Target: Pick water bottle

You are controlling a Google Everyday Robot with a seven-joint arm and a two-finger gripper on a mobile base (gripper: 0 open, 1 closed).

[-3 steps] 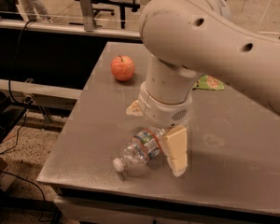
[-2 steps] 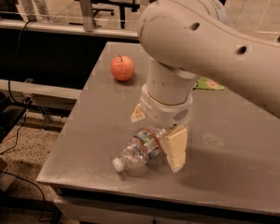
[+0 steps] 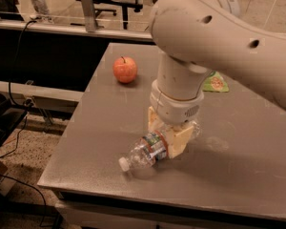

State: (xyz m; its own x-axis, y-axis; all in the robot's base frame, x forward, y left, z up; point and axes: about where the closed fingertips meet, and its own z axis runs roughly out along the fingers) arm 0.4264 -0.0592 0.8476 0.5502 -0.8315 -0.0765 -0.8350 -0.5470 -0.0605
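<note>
The water bottle (image 3: 145,151) lies on its side near the front edge of the grey table (image 3: 95,142). It is clear and ribbed, with a blue-green label and its white cap pointing front-left. My gripper (image 3: 166,132) comes down from above and straddles the bottle's middle. One cream finger (image 3: 178,141) is in front of the bottle and the other is behind it, both closing in on it. The bottle's base end shows to the right of the fingers. The big cream arm hides the table behind the gripper.
A red apple (image 3: 125,69) sits at the back left of the table. A green packet (image 3: 214,82) lies at the back, partly hidden by the arm. The table's front and left edges are close to the bottle. Cables run on the floor at left.
The fingers were spread wide over the bottle; now they are closing in on its sides. The wrist sits lower over the bottle.
</note>
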